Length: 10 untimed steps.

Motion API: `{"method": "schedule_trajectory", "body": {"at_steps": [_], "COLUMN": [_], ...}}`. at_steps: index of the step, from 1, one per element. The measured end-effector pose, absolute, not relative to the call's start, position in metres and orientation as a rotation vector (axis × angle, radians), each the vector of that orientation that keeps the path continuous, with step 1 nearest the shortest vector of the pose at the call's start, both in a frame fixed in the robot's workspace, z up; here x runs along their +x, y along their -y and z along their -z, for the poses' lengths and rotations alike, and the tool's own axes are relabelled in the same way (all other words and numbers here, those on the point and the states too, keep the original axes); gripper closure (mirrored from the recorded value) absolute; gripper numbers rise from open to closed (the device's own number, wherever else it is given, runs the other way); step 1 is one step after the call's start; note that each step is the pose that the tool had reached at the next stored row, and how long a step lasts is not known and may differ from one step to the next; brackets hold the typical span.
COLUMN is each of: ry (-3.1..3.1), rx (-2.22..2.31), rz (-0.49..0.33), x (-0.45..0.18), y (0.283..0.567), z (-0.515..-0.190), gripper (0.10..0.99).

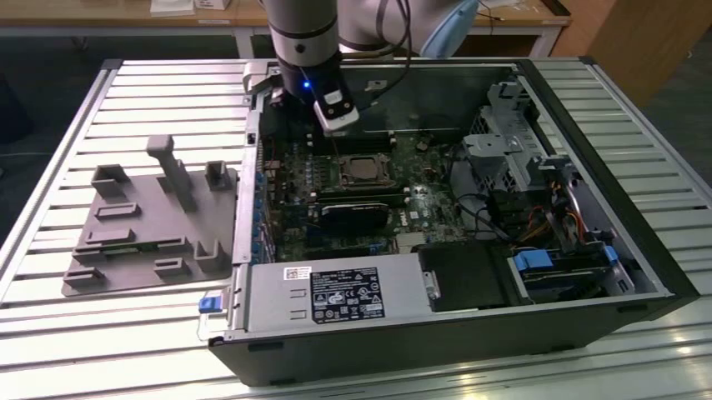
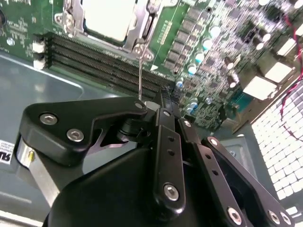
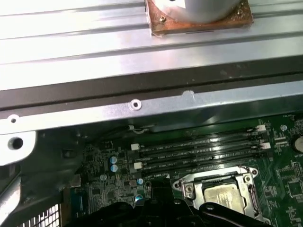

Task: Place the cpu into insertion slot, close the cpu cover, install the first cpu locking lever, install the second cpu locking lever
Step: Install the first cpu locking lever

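Observation:
The cpu (image 2: pixel 109 16) lies silvery in the insertion slot (image 1: pixel 343 177) on the green board inside the open case. It also shows as the cpu (image 3: pixel 223 196) in the first wrist view. The cpu cover (image 2: pixel 138 29) lies flat around it as a metal frame. A thin wire locking lever (image 2: pixel 140 75) stands up from the socket's corner to my fingertips. My gripper (image 2: pixel 158 98) hangs just above that corner, shut with the lever's free end at its tips. In the exterior view my gripper (image 1: pixel 337 125) sits just behind the socket.
Long black memory slots (image 3: pixel 203 149) run beside the socket, toward the case's metal wall (image 3: pixel 142 111). A black card (image 1: pixel 358 215), drive cages (image 1: pixel 523 158) and cables crowd the case. A grey fixture tray (image 1: pixel 145 225) lies on the slatted table at the exterior view's left.

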<state>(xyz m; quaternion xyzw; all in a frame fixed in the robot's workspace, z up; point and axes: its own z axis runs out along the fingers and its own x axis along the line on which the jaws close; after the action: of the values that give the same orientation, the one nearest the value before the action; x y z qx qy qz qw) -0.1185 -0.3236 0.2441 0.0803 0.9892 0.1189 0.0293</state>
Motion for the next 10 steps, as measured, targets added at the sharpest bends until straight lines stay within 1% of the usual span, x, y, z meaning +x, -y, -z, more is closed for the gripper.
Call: {"method": "schedule_trajectory", "body": {"at_steps": [2,10], "ry": [-3.050,-3.050], "rx": [0.248,0.248], "rz": [-0.380,-0.381], "x": [-0.1185,-0.1156], "y": [0.3235,0.3236], "z": [-0.2441,-0.2441], "gripper": [0.984,0.984]}}
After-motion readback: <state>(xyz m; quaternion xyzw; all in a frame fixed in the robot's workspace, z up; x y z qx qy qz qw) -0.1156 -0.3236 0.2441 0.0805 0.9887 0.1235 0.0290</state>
